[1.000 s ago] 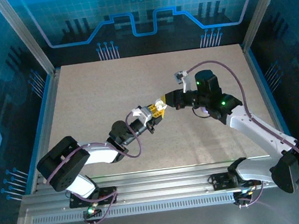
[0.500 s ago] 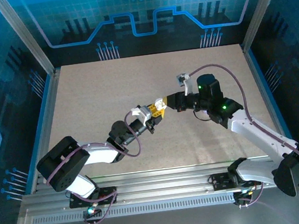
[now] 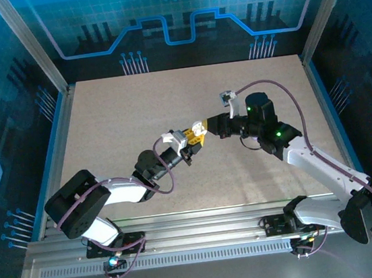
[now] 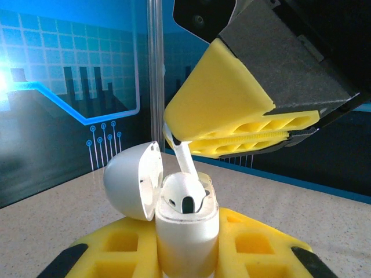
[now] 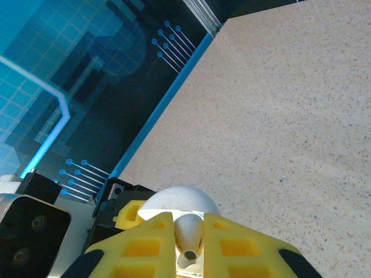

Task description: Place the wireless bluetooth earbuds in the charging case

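The white charging case stands upright between the yellow pads of my left gripper, which is shut on it. Its lid hangs open to the left. A white stem-shaped earbud has its round head at the case mouth and its stem pointing up. My right gripper comes down from above, shut on that stem. In the right wrist view the earbud sits pinched between the right gripper's yellow fingers, with the case lid just beyond. From above, the left gripper and right gripper meet mid-table.
The speckled beige table lies under both raised grippers. Blue-lit panels wall it in at the back and sides, with metal posts at the corners. The arm bases sit on the rail at the near edge.
The right arm has shifted its wrist and elbow a little. Both grippers stay together at mid-table with the same grips.
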Motion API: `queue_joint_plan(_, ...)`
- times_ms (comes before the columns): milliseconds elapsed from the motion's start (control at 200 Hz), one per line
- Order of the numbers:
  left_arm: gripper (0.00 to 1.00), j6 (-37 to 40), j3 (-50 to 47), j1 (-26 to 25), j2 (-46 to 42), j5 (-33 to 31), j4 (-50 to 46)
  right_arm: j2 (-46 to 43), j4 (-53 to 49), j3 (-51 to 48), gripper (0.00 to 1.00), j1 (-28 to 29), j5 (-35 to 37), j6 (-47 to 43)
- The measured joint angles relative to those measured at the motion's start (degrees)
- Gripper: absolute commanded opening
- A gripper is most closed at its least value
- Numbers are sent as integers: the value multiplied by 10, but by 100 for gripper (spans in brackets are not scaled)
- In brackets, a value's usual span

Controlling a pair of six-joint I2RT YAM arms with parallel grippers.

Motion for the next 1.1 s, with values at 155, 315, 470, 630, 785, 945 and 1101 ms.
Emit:
queue_joint_plan(155,11,0,0,0,0,0,-5,0,15,-15,15,0,-2,0)
queue_joint_plan(315,11,0,0,0,0,0,-5,0,20,-16,15,0,-4,0)
queue_joint_plan(470,11,0,0,0,0,0,-4,0,21,-20,15,0,-19,-5)
queue_joint_plan(630,11,0,0,0,-1,0,-7,0,27,-25,15,0,-26,-17)
queue_joint_plan(785,11,0,0,0,-2,0,-7,1,26,-25,17,0,-27,-30)
queue_joint_plan(945,11,0,0,0,-3,0,-10,1,22,-23,22,0,-28,-35)
queue_joint_plan(1101,11,0,0,0,-3,0,-12,1,14,-20,27,0,-31,-37)
